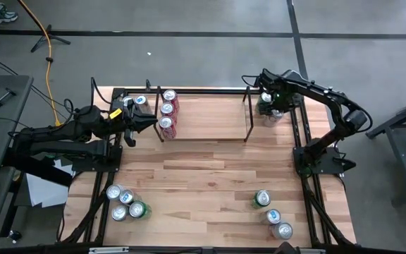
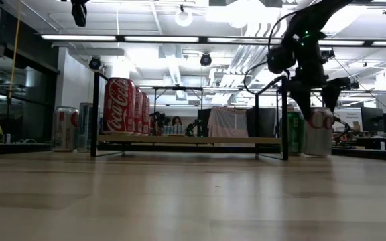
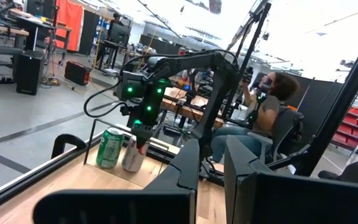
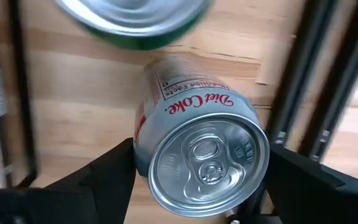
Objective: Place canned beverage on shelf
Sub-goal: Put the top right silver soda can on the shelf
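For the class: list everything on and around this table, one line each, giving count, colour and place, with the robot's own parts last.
shelf: one, black rods, wood base, table's far middle.
red cans: three, in a row at the shelf's left end.
Diet Coke can: one, silver, far right, outside the shelf, between the right gripper's fingers.
green can: one, beside it.
near-left cans: four, silver and green.
near-right cans: three, mixed.
seated person: one, beyond the table.
left gripper: shut, left of the shelf.
right gripper: open around the can.

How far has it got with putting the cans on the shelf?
Three red Coca-Cola cans stand on the shelf. The right gripper straddles a Diet Coke can beside the shelf's right end. Cans wait at the table's front-left and front-right.
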Motion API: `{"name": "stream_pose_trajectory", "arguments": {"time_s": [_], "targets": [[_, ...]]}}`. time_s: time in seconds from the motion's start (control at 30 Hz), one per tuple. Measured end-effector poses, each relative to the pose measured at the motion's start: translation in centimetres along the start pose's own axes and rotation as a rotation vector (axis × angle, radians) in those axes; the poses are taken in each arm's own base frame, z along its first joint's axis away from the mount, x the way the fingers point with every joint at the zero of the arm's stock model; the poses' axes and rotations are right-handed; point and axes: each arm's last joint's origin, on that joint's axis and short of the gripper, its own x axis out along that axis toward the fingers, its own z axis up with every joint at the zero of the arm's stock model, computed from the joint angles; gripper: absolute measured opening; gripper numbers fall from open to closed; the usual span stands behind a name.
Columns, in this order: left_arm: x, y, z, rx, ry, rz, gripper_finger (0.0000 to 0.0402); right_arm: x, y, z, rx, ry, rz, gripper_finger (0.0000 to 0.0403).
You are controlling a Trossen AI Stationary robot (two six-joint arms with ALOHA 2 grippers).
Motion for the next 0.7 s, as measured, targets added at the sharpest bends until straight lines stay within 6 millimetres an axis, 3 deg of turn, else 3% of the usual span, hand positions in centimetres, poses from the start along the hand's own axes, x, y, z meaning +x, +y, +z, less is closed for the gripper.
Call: {"name": "stream_pose_trajectory", "arguments": {"time_s": [0.37, 0.7], "targets": [[0.0, 0.0, 0.0, 0.0, 0.002, -0.001, 0.0, -2.1, 0.0, 0.4, -0.079, -0.036, 0.018, 0.0296], [0.0, 0.0, 0.0, -0.001, 0.002, -0.002, 0.0, -0.2, -0.1, -0.6, -0.048, 0.035, -0.022, 0.0296]]}}
